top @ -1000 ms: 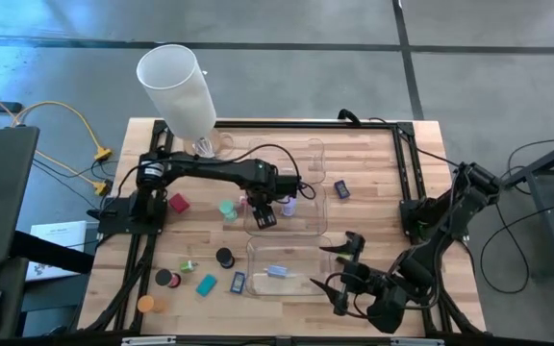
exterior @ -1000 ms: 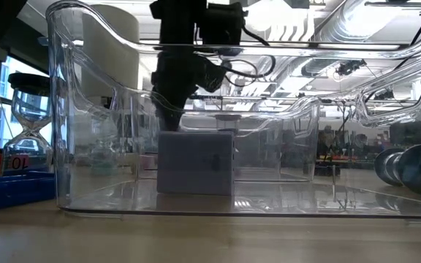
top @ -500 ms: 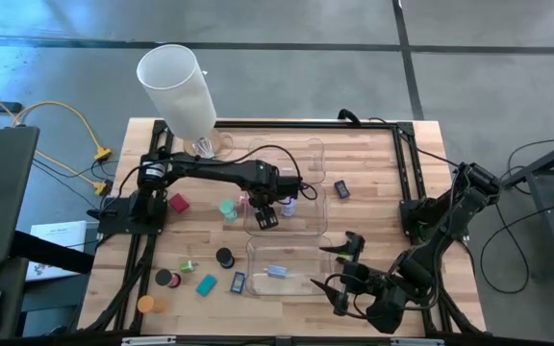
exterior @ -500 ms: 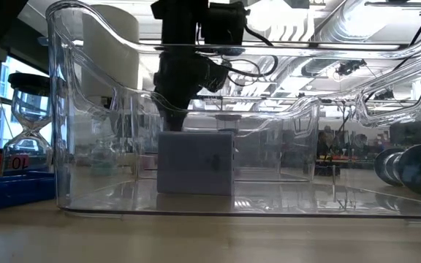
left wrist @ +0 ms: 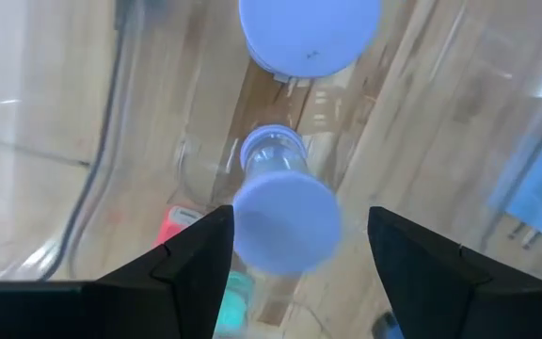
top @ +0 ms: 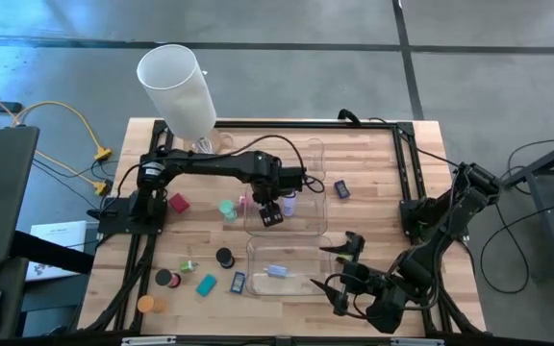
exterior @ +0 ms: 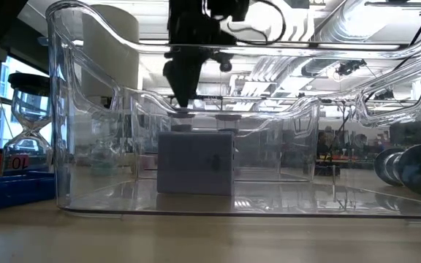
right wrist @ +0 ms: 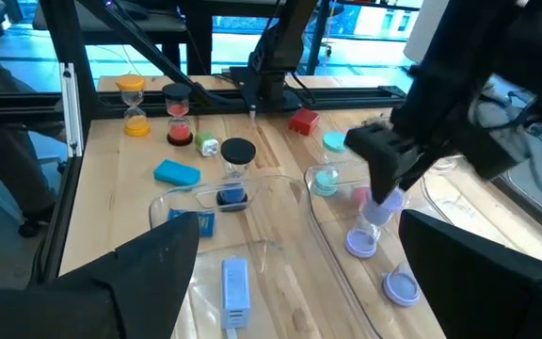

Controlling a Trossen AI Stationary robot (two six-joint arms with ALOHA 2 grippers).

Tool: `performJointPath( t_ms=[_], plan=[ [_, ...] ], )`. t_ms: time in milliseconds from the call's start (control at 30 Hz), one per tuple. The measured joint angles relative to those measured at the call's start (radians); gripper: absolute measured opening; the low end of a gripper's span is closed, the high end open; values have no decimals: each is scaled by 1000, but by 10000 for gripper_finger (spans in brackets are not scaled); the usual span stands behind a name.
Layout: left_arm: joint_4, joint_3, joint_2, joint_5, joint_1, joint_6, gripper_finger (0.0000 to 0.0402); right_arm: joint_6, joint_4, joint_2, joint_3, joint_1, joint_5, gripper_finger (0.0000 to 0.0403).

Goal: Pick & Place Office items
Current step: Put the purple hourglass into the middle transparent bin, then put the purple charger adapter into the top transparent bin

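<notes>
Releasing looks done.

**High view:** the left jaws have just spread and lifted, and hang apart over the far clear tray (top: 315,229). The lilac timer (top: 289,203) sits inside that tray, just beside the jaws and free of them, so I judge this item placed. The red block (top: 178,203), teal piece (top: 226,209), black cylinder (top: 224,258) and flat teal rectangle (top: 206,284) are still loose on the worktop (top: 373,221), well off from the left jaws toward their arm's base side. The right jaws stand wide apart and empty, next to the near clear tray (top: 254,252).

**Low view:** the left jaws are now higher than a second ago, above the trays' rims. A pale block (exterior: 196,162) lies in the near tray, below them.

**Left wrist view:** the lilac timer (left wrist: 285,221) stands upright between the spread jaws, touching neither. A lilac disc (left wrist: 309,33) lies beyond it.

**Right wrist view:** the timer (right wrist: 373,221) is directly under the left jaws. The tray walls around it could catch the jaws if they swing sideways while low.
</notes>
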Motion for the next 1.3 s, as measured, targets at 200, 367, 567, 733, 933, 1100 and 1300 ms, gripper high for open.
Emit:
performJointPath(
  t_ms=[200,367,567,733,933,1100,1300],
  plan=[
    [-106,85,-2,0,0,-5,239,-55,-6,0,0,0,-160,354],
    [-177,117,-9,-3,-6,-28,239,-28,-24,0,0,0,-302,355],
    [-200,118,-81,51,-47,-42,239,73,-67,18,0,3,-481,354],
    [-259,118,-176,40,-89,-69,239,260,-213,32,0,9,-544,354],
    [-277,118,-274,-65,-158,-51,239,640,-591,32,0,6,-534,354],
    [-277,118,-313,-147,-202,-17,239,823,-769,32,0,12,-528,354],
    [-273,116,-319,-199,-237,27,239,832,-790,32,0,33,-441,354]
  ],
)
